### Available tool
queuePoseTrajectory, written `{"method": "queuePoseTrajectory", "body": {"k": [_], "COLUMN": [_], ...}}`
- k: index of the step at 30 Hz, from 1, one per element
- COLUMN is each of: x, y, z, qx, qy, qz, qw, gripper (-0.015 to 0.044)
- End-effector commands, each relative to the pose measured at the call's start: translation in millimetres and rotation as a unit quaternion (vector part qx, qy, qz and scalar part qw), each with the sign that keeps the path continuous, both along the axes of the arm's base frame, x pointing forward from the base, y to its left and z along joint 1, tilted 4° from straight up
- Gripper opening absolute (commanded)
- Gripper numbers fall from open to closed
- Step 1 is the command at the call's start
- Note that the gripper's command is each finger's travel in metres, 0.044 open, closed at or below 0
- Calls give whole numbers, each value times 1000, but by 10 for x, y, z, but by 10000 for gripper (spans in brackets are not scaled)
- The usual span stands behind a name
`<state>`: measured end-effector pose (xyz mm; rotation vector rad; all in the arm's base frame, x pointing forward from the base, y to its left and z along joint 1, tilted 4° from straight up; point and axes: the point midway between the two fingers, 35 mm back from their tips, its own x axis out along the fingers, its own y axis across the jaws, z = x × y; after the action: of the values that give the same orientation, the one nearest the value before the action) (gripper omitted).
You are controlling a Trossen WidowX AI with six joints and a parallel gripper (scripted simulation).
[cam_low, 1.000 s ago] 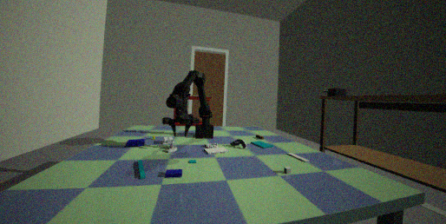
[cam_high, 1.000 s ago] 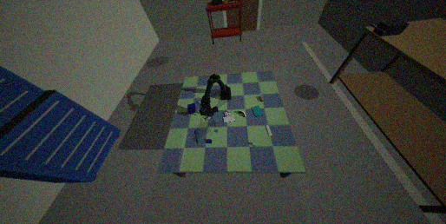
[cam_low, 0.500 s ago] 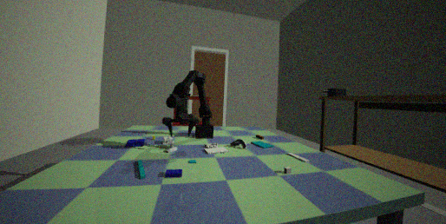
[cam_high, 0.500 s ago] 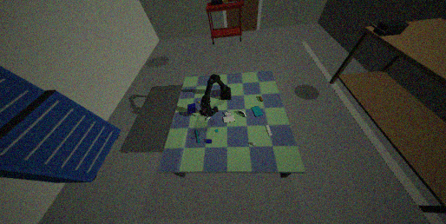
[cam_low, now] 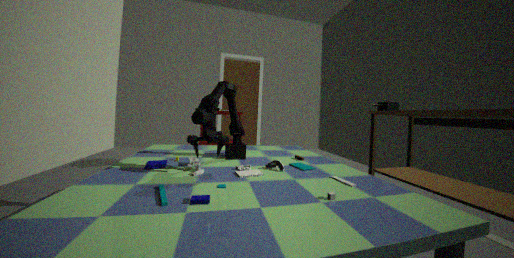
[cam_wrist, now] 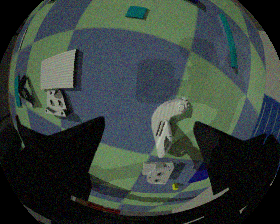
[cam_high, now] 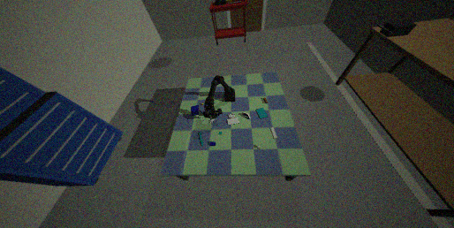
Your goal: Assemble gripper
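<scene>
My hand (cam_high: 213, 115) (cam_low: 207, 155) (cam_wrist: 151, 124) stands wide open with nothing between its fingers. It points down above the bench (cam_high: 243, 163) (cam_low: 300, 233) (cam_wrist: 108, 90), apart from its surface. Behind it, my arm (cam_high: 213, 91) (cam_low: 231, 105) rises from its black base, bends at the top and folds back down to the hand.

In the wrist view, one curved white piece (cam_wrist: 163, 122) lies below the gap between my fingertips. I take it for jaw work, but can't tell whether it is one jaw or two together. Near it are one pale holed block (cam_wrist: 158, 172) and one yellow bit (cam_wrist: 175, 186). Farther out sits one ribbed pale plate (cam_high: 233, 121) (cam_low: 248, 173) (cam_wrist: 59, 70), flat, with a second holed piece (cam_wrist: 56, 102) just beside it. That makes two holed parts; which is the gripper base, I can't say. The ribbed plate looks like the housing plate, and it lies off the other parts.

Beyond those I count one black-and-white curved thing (cam_low: 274, 166), two blue blocks (cam_low: 156, 164), three teal pieces (cam_low: 302, 166), one long white bar (cam_high: 274, 133) (cam_low: 343, 181) and one small pale cylinder (cam_low: 331, 196).
</scene>
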<state>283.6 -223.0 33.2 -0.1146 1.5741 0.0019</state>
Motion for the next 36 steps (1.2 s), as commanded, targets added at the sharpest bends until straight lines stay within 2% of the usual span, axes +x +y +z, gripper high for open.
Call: {"method": "queuePoseTrajectory", "body": {"k": [1, 2, 19, 36], "x": [1, 1, -23, -23], "y": [-2, -2, 27, 27], "z": [-2, -2, 73, 73], "qx": [0, 0, 4, 4], "qy": [0, 0, 5, 5], "qz": [0, 0, -2, -2], "qw": [1000, 1000, 1000, 1000], "gripper": [440, 440, 0, 0]}}
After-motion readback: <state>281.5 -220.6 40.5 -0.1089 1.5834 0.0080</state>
